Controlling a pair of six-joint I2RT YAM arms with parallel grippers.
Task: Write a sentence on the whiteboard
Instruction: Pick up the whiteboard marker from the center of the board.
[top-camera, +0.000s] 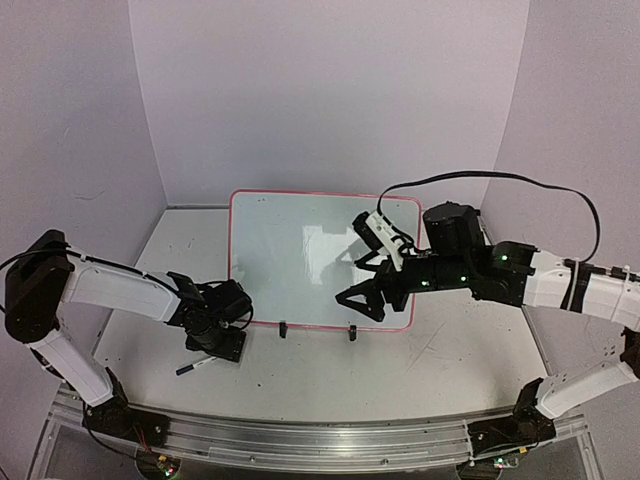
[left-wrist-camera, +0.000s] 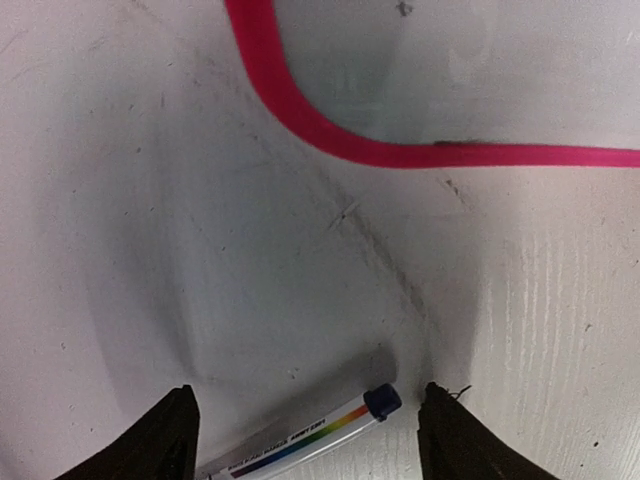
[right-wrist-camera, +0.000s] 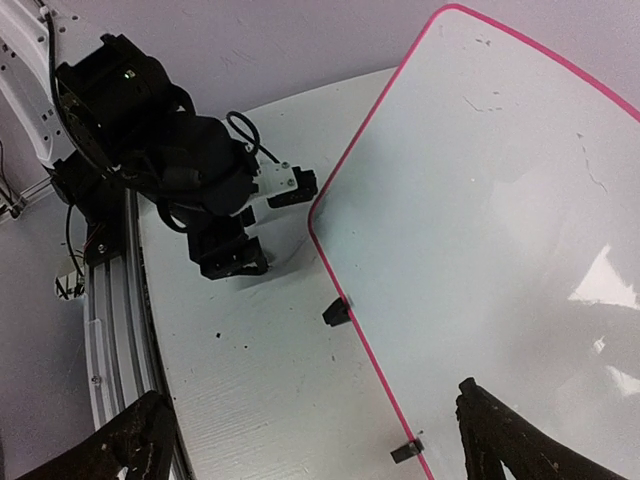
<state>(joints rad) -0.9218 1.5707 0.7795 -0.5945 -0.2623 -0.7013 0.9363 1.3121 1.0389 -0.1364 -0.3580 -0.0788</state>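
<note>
The whiteboard (top-camera: 300, 250), glossy white with a red-pink frame and two black clip feet (top-camera: 284, 329), lies flat mid-table with no writing on it. A white marker (left-wrist-camera: 300, 443) with a rainbow stripe and a dark blue cap lies on the table just in front of the board's near left corner (left-wrist-camera: 300, 118); it also shows in the top view (top-camera: 196, 366). My left gripper (left-wrist-camera: 305, 440) is open low over the marker, one finger on each side, not touching it. My right gripper (top-camera: 356, 282) is open and empty above the board's near right part (right-wrist-camera: 480, 200).
The white table (top-camera: 430, 360) has purple walls on three sides. An aluminium rail (top-camera: 320, 435) runs along the near edge. In the right wrist view the left arm (right-wrist-camera: 170, 165) sits beside the board's left edge. A black cable (top-camera: 520, 180) loops above the right arm.
</note>
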